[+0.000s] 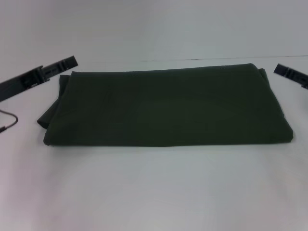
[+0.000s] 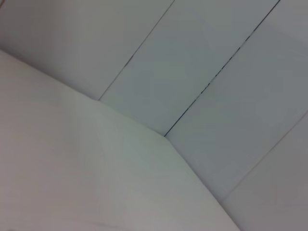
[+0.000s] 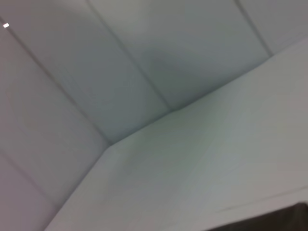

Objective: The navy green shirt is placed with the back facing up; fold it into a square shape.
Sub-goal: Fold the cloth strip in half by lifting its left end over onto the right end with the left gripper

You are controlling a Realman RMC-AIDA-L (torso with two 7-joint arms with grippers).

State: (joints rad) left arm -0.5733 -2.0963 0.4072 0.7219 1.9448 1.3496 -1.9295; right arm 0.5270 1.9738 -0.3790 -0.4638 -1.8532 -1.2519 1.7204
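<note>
The navy green shirt (image 1: 166,106) lies on the white table (image 1: 154,187), folded into a wide flat rectangle with its plain side up. Folded layers stick out at its left end. No lettering shows. My left gripper (image 1: 71,62) hangs just off the shirt's far left corner, apart from the cloth. My right gripper (image 1: 280,70) hangs just off the far right corner, also apart from it. Neither holds anything. A dark corner of the shirt (image 3: 294,215) shows at the edge of the right wrist view. The left wrist view shows only table and wall.
A thin cable loop (image 1: 10,118) hangs under the left arm at the left edge. The white wall (image 1: 154,29) rises behind the table's far edge. Bare table lies in front of the shirt.
</note>
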